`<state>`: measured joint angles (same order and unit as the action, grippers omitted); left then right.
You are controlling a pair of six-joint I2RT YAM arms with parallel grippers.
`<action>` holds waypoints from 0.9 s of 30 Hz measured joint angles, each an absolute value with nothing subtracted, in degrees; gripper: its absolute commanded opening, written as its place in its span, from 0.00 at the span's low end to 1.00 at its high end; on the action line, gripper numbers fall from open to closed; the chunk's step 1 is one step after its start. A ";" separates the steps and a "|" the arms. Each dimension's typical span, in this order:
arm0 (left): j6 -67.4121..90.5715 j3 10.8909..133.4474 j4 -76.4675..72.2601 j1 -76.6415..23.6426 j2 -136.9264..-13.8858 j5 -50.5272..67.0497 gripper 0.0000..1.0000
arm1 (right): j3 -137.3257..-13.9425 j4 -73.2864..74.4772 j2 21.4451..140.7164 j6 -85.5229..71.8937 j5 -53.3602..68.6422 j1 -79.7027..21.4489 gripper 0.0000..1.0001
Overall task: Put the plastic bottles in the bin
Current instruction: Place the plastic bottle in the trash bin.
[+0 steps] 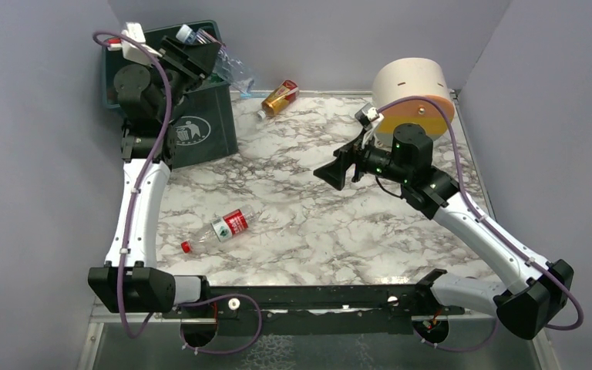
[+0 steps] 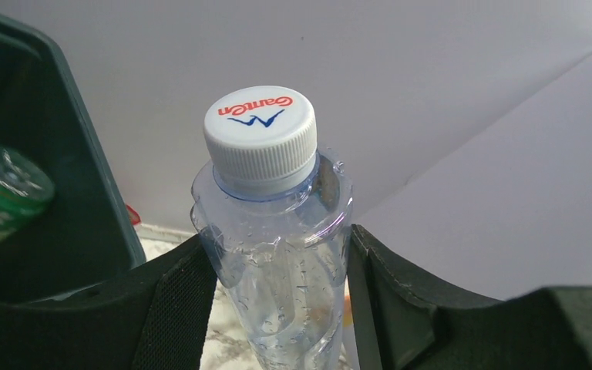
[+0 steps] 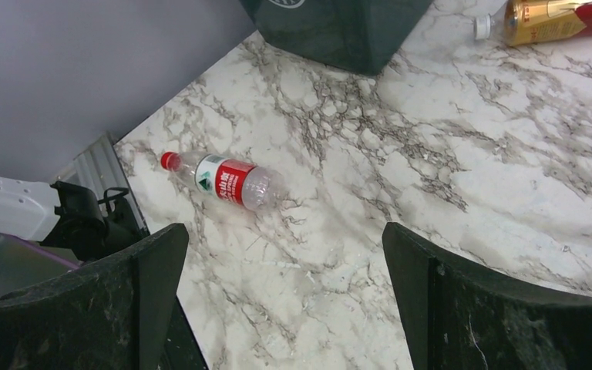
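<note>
My left gripper [image 1: 200, 55] is raised at the right rim of the dark green bin [image 1: 200, 127] and is shut on a clear bottle [image 1: 235, 73]. In the left wrist view the bottle [image 2: 274, 231], with a white cap, stands between the two pads of the gripper [image 2: 277, 285], and the bin wall [image 2: 69, 193] is to the left with a green bottle [image 2: 4, 185] inside. A red-labelled bottle [image 1: 223, 229] lies on the table at front left and also shows in the right wrist view [image 3: 227, 179]. An amber bottle [image 1: 280, 98] lies beside the bin. My right gripper [image 1: 331, 173] hangs open and empty over the table's middle.
A big cream cylinder [image 1: 412, 96] stands at the back right behind the right arm. Grey walls close in the marble table [image 1: 316, 231] on the left, back and right. The right wrist view shows the bin's corner [image 3: 339, 31] and the amber bottle [image 3: 547, 19].
</note>
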<state>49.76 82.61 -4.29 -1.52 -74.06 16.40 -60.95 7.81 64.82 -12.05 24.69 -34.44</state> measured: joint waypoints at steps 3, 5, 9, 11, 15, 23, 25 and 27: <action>49.43 85.52 -4.05 2.28 -75.07 17.65 0.61 | -60.40 7.84 65.36 -12.05 24.71 -34.44 1.00; 49.21 86.89 -4.10 5.02 -75.88 18.26 0.62 | -60.16 7.84 65.87 -12.10 24.75 -34.44 1.00; 48.84 87.88 -4.14 9.87 -77.52 19.11 0.63 | -59.55 7.81 66.48 -12.21 24.84 -34.44 1.00; 48.71 87.88 -4.08 12.53 -78.59 19.51 0.63 | -59.27 7.81 66.72 -12.43 24.95 -34.44 1.00; 48.51 87.88 -3.99 16.64 -80.51 20.01 0.63 | -59.11 7.75 67.40 -12.71 25.28 -34.44 1.00; 48.58 87.88 -4.29 22.20 -84.07 22.09 0.80 | -58.85 6.83 69.36 -13.93 27.62 -34.44 1.00; 48.69 87.88 -4.49 22.94 -85.25 22.98 0.88 | -58.67 6.20 70.37 -14.26 28.40 -34.44 1.00; 48.77 87.88 -4.43 23.33 -86.35 23.81 0.93 | -58.28 5.43 71.50 -14.81 29.26 -34.44 1.00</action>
